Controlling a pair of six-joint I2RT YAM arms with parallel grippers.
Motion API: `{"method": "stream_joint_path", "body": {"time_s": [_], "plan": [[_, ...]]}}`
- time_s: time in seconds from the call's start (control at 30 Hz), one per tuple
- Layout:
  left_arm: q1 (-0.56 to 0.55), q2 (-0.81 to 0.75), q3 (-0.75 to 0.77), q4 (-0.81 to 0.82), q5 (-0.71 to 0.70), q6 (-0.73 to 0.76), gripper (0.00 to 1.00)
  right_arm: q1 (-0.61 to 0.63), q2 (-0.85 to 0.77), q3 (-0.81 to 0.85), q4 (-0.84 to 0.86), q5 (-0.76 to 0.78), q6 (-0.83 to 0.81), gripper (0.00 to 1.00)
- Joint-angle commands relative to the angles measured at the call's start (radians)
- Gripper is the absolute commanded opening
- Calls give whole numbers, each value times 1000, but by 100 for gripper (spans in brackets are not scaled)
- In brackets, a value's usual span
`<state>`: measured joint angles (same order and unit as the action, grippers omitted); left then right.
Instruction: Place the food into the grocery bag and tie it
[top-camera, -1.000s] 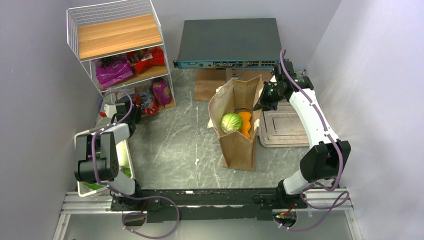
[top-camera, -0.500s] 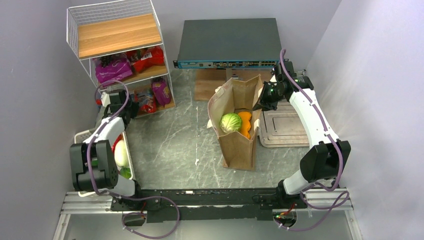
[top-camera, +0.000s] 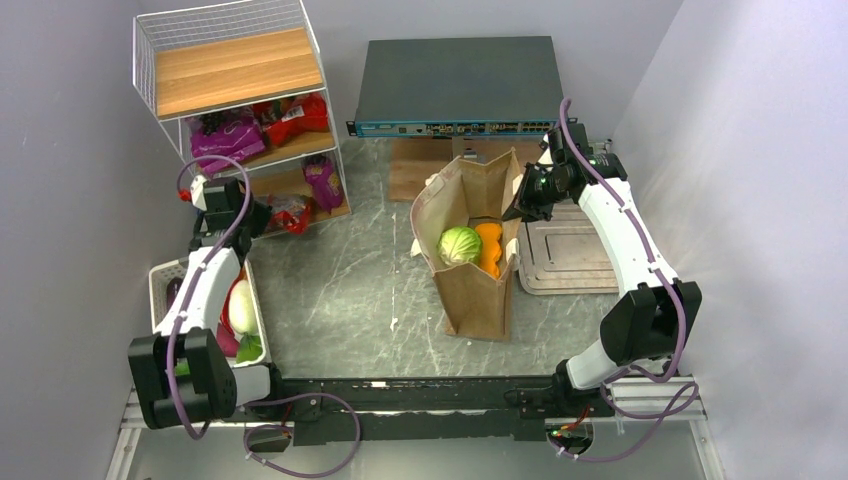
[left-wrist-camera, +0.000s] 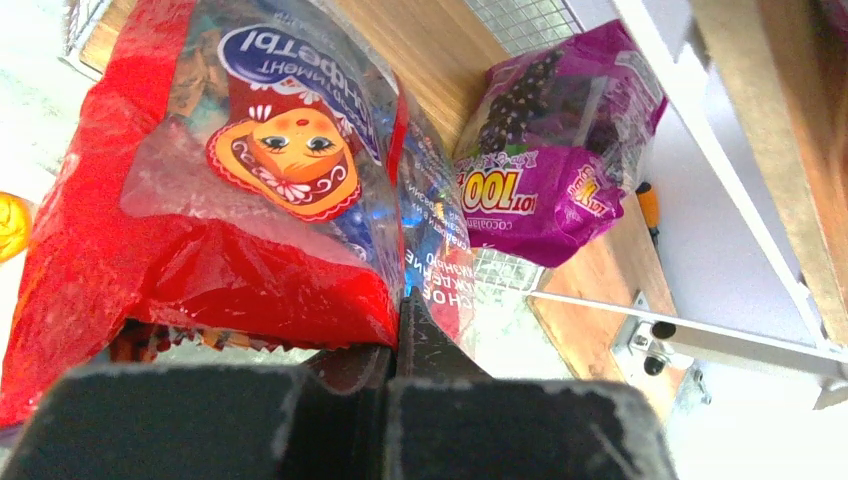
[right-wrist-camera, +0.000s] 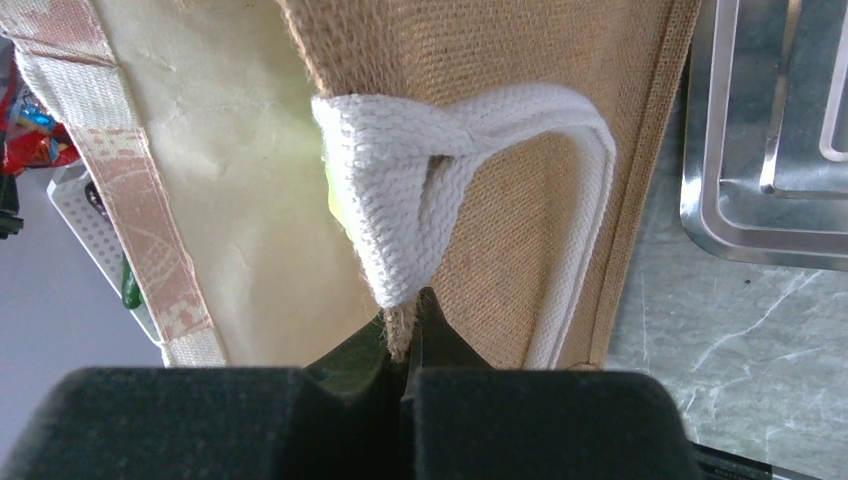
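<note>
- The left gripper (top-camera: 262, 212) now reaches into the bottom level of the wire shelf (top-camera: 235, 70). A second ago that arm was folded over the white basket (top-camera: 165, 280).
- With the arm stretched out, more of the basket and the produce in it shows from above.
- In the left wrist view the left gripper (left-wrist-camera: 395, 330) has its jaws pinched tight on the lower edge of a red snack packet (left-wrist-camera: 200, 200), whose white-blue label faces the camera.
- From overhead the red snack packet (top-camera: 288, 210) lies at the front of the low shelf, about where it was. Whether it has lifted off the wood is hard to judge.
- A purple packet (left-wrist-camera: 560, 170) sits just beside it, further in on the same shelf.
- The right gripper (top-camera: 518, 205) has barely moved and stays at the far right rim of the grocery bag (top-camera: 478, 280).
- In the right wrist view the right gripper (right-wrist-camera: 405, 340) has its jaws clamped on the bag's woven edge, at the base of the cream handle (right-wrist-camera: 430, 170).
- The bag stands upright on the table (top-camera: 350, 290), left of the metal tray (top-camera: 565, 255), its mouth pulled slightly wider than before.
- The cabbage (top-camera: 461, 245) and the orange piece (top-camera: 490, 245) remain side by side inside the bag.
</note>
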<state>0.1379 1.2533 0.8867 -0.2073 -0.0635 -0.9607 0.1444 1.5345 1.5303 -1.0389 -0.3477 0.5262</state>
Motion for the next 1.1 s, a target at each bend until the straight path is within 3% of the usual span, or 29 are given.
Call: {"method": "stream_joint_path", "body": {"time_s": [0.0, 0.2, 0.53, 0.77, 0.93, 1.07], "plan": [[5, -93, 17, 21, 25, 52, 0, -7, -41, 8, 51, -33, -2, 0], [5, -163, 14, -74, 21, 94, 0, -7, -37, 12, 51, -37, -2, 0], [3, -318, -69, -61, 104, 154, 0, -6, -48, -7, 53, -41, 3, 0], [-1, -375, -45, -52, 219, 300, 0, -4, -44, 3, 54, -41, 4, 0], [-5, -366, -8, -1, 381, 339, 0, 4, -36, 15, 53, -48, 5, 0], [-19, -322, 81, -80, 451, 383, 0, 29, -31, 44, 42, -36, -5, 0]]}}
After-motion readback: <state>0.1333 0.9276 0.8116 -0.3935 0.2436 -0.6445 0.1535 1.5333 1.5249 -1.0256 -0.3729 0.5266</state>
